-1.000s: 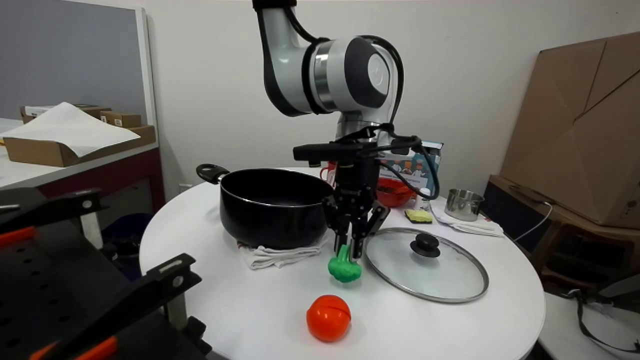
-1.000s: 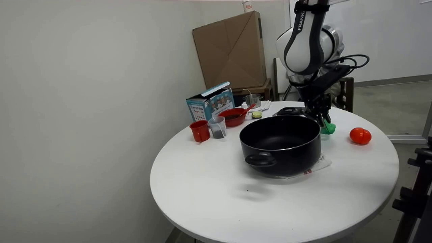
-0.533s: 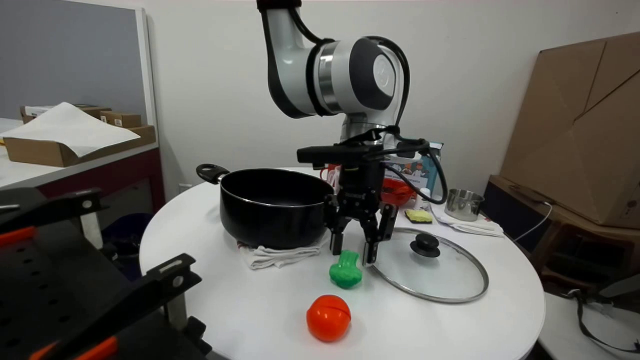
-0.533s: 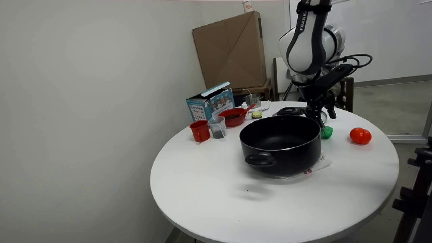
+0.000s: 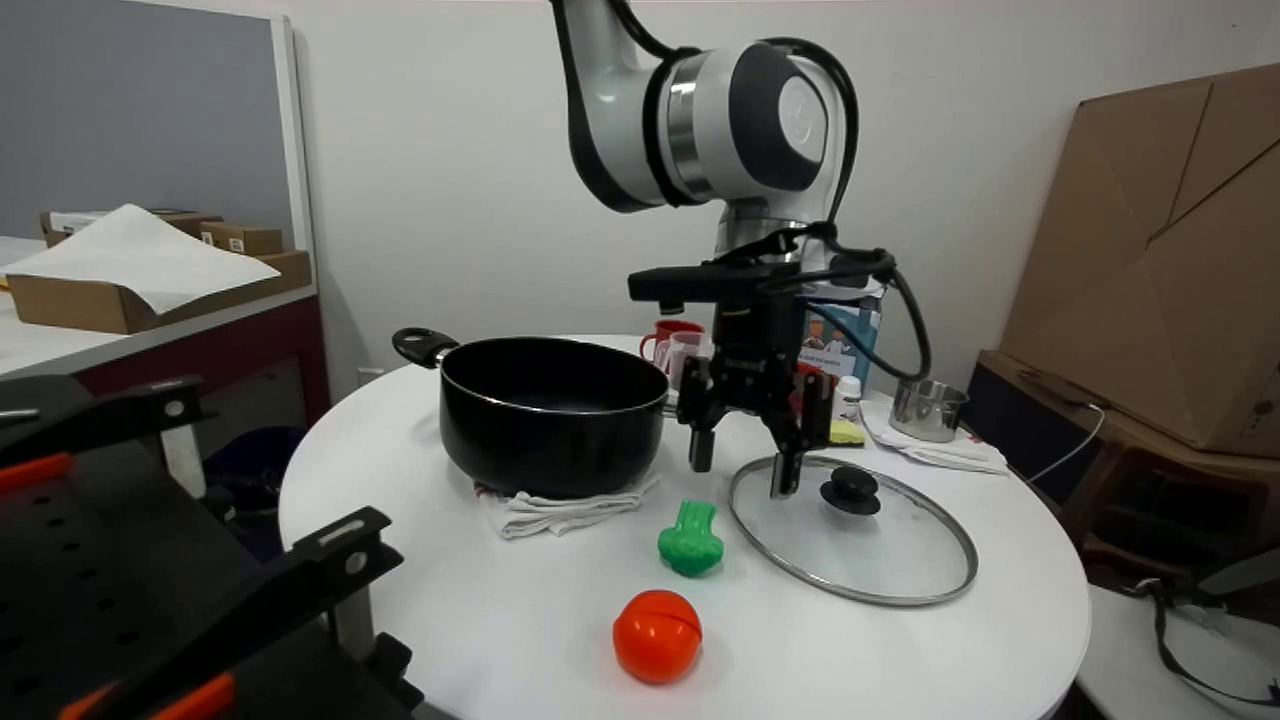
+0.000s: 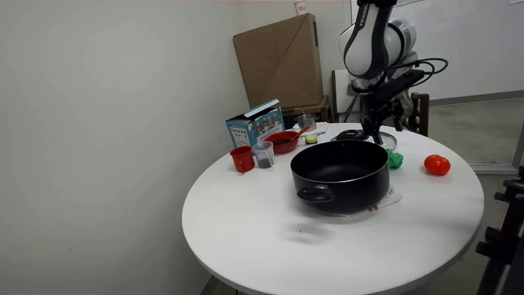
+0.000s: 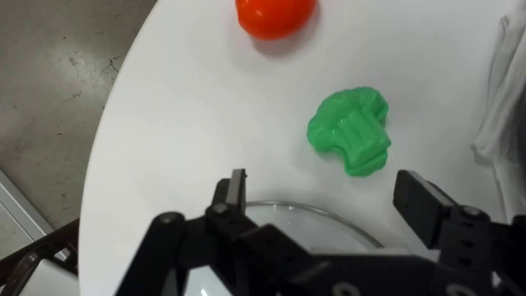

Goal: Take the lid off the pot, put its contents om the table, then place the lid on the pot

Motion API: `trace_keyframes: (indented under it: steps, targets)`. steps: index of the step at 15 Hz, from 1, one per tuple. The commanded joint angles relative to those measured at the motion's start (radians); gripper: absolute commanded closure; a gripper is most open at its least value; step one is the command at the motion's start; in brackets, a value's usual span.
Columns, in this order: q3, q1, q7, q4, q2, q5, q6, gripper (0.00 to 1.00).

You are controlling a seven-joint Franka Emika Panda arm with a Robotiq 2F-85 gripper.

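Soft shdws, tomato (image 7: 276, 19) w/ glare

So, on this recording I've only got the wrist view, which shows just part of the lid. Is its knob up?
Observer: Yes, in an exterior view the knob stands up from the lid.
Operator: And is the pot covered?
Observer: No, both exterior views show it uncovered.
Operator: Any other dishes out of my frame?
Observer: Yes, among others, a red mug stands beside a clear cup.
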Motion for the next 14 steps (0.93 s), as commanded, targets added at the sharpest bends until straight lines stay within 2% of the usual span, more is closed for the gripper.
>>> trace_keyframes:
  steps: [1, 3, 4, 6, 8, 14]
  targets:
    - [-0.009, -0.028, -0.004, 0.068, -0.058, 0.041, -0.05, 0.09]
    - [-0.017, -0.036, 0.01, 0.132, -0.069, 0.047, -0.064, 0.01]
    - [-0.021, -0.035, 0.02, 0.166, -0.068, 0.046, -0.07, 0.0]
    - [-0.031, -0.025, 0.05, 0.258, -0.04, 0.033, -0.074, 0.0]
    - [-0.035, -0.018, 0.08, 0.346, 0.005, 0.027, -0.062, 0.06]
    - [-0.027, -0.008, 0.145, 0.565, 0.171, 0.043, -0.065, 0.0]
